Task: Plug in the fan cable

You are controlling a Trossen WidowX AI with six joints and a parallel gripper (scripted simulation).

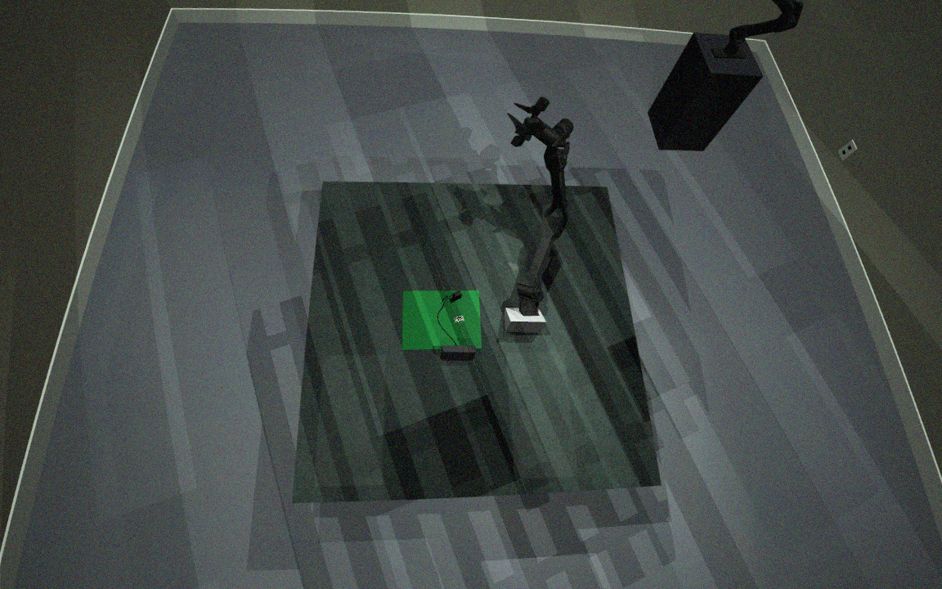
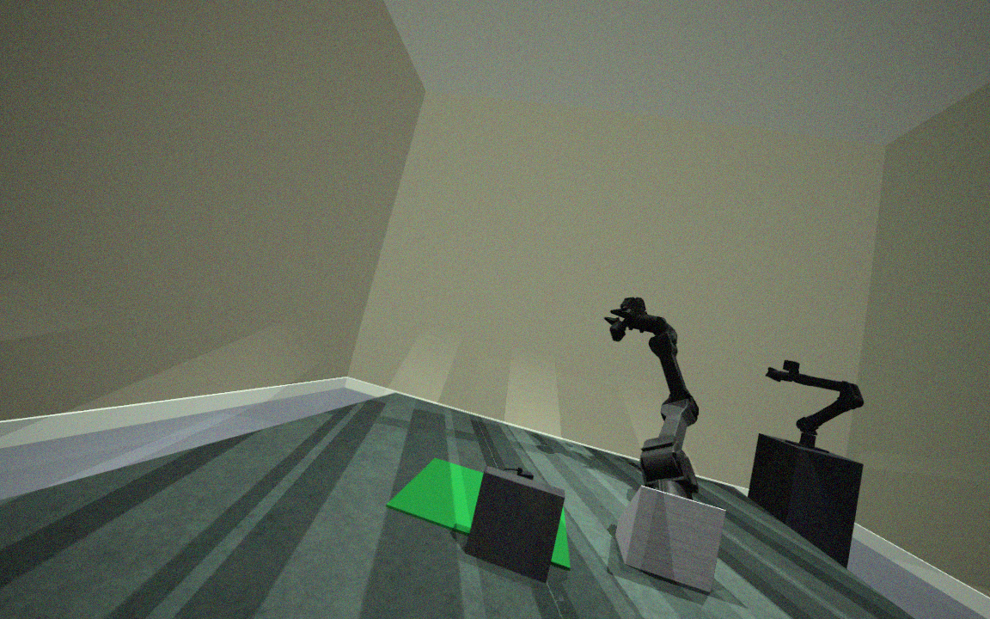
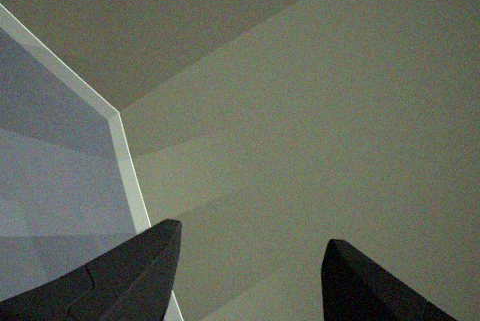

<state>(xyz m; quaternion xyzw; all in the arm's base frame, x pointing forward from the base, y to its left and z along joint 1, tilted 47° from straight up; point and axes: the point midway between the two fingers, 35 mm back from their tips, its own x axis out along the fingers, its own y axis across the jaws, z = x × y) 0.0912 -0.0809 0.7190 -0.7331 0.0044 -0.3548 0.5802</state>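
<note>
My gripper [image 1: 512,109] [image 2: 608,315] [image 3: 253,246] is open and empty, raised high and far from the green board. The flat green board [image 1: 419,322] [image 2: 434,493] lies left of my arm's base. A thin dark cable [image 1: 438,316] curves over it from a dark box [image 1: 457,353] [image 2: 516,523] at its near edge to a small black piece [image 1: 455,296] near its far edge, which may be the plug. A small whitish part [image 1: 459,319] lies between them, too small to identify. The header's pins cannot be made out. The wrist view shows no board or plug.
My arm stands on a white block [image 1: 525,322] [image 2: 671,538], right of the green board. A second black arm [image 1: 764,29] [image 2: 825,383] stands on a tall black pedestal [image 1: 701,102] [image 2: 806,496] at the far right. The dark box rises at the board's near edge.
</note>
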